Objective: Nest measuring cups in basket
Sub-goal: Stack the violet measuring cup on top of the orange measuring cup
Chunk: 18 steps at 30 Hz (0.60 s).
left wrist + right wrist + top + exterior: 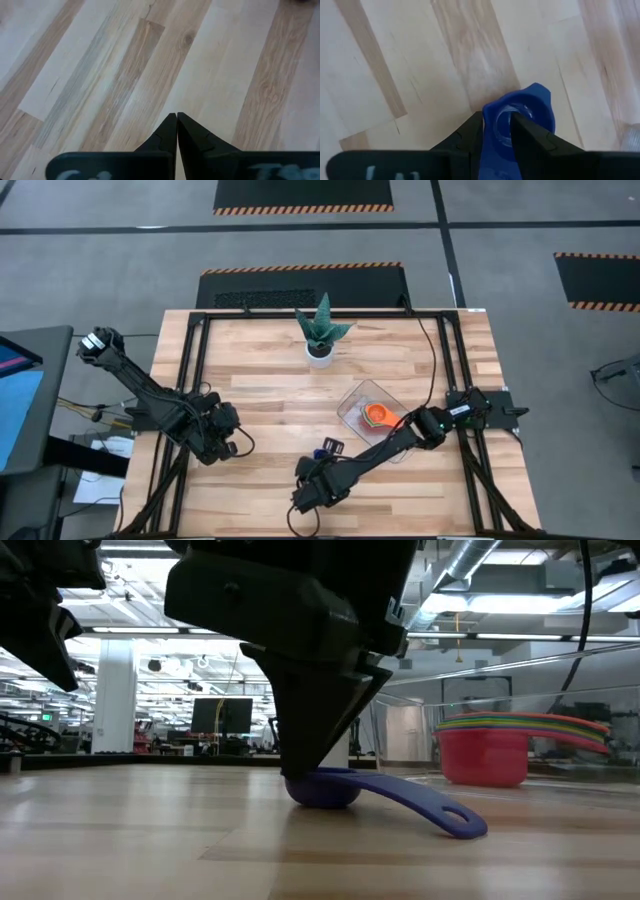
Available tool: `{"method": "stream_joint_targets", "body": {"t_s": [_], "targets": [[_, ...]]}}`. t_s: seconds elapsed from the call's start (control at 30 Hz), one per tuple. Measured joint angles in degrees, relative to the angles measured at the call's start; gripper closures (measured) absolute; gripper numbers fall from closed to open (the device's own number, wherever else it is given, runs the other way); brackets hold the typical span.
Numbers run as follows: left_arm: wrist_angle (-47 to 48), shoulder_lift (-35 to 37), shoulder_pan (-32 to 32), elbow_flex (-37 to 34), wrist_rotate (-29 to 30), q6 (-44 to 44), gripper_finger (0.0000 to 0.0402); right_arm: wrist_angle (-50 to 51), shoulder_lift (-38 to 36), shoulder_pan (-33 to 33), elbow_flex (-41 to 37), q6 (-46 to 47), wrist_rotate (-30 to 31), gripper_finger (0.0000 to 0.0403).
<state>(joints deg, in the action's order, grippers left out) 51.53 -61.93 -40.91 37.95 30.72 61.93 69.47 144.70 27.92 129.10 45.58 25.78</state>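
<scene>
Right claw (497, 131) part open at dark blue cup (520, 112), handle hidden.

the pale wooden table (260, 380) carries a white plant pot (319, 353), the clear basket (358, 397) and a dark blue cup (325, 787).

No readable text for you here.
You'll find pale marks along the dark gripper bodies at the edge of both wrist views, but they are cut off and too blurred to read; nothing on the cups, the tub or the table carries legible lettering or numbers.
</scene>
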Motion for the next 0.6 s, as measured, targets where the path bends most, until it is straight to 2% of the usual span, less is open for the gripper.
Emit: {"method": "stream_joint_targets", "body": {"t_s": [0.6], "targets": [[0.02,0.00,0.02,0.00,-0.02,-2.36,0.0401,-0.70,1.05,-0.22,-0.09,-0.03,-1.01,0.0281]]}}
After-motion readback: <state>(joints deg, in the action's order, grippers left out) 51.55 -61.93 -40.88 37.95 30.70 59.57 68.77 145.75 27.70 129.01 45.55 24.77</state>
